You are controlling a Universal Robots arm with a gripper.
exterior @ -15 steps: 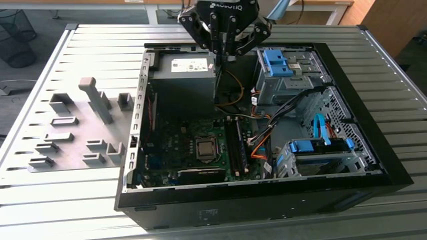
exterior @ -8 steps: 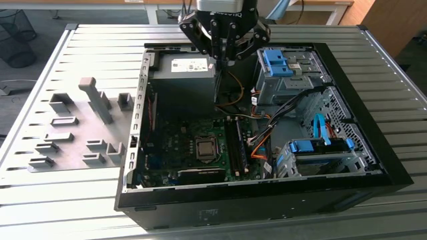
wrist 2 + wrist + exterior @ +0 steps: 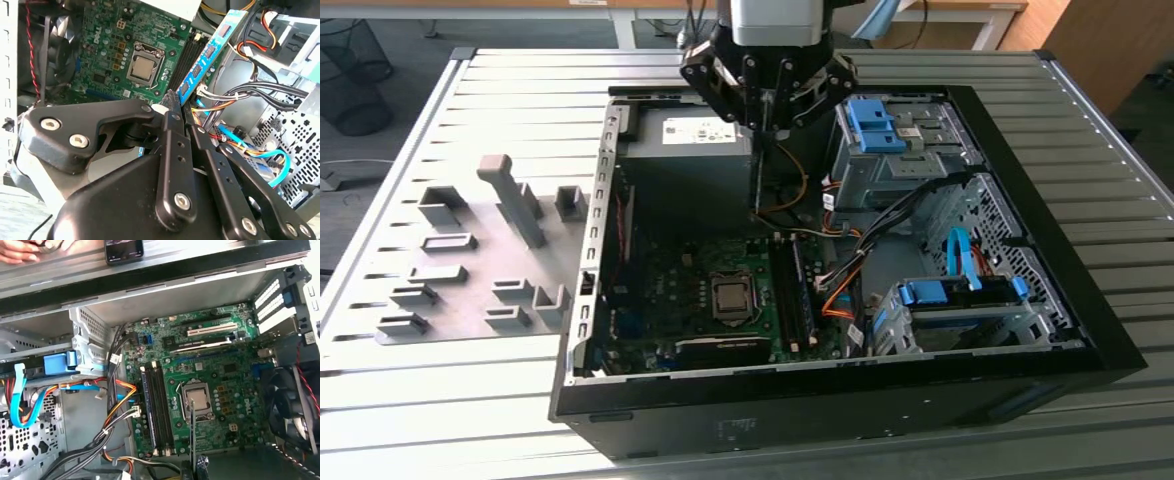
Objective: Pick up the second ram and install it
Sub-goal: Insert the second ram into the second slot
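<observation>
My gripper [image 3: 761, 118] hangs over the back half of the open computer case [image 3: 1067, 350], shut on the second ram [image 3: 757, 170]. The ram is a thin strip that hangs straight down from the fingers, its lower end above the motherboard [image 3: 680, 290]. In the second wrist view the ram [image 3: 207, 52] is a blue board with dark chips and sticks out from between the fingertips [image 3: 172, 107]. In the first wrist view the ram [image 3: 193, 435] is seen edge-on, over the processor socket [image 3: 197, 400]. The long black memory slots [image 3: 156, 410] lie beside that socket, a little apart from the ram.
Orange and black cables [image 3: 843, 280] run beside the memory slots [image 3: 787, 285]. Drive cages with blue clips [image 3: 947, 295] fill the exterior view's right of the case. Grey holder blocks [image 3: 507, 205] stand on the slatted table. A fan [image 3: 292, 405], a hand [image 3: 20, 251] and a phone [image 3: 124, 250] appear beyond.
</observation>
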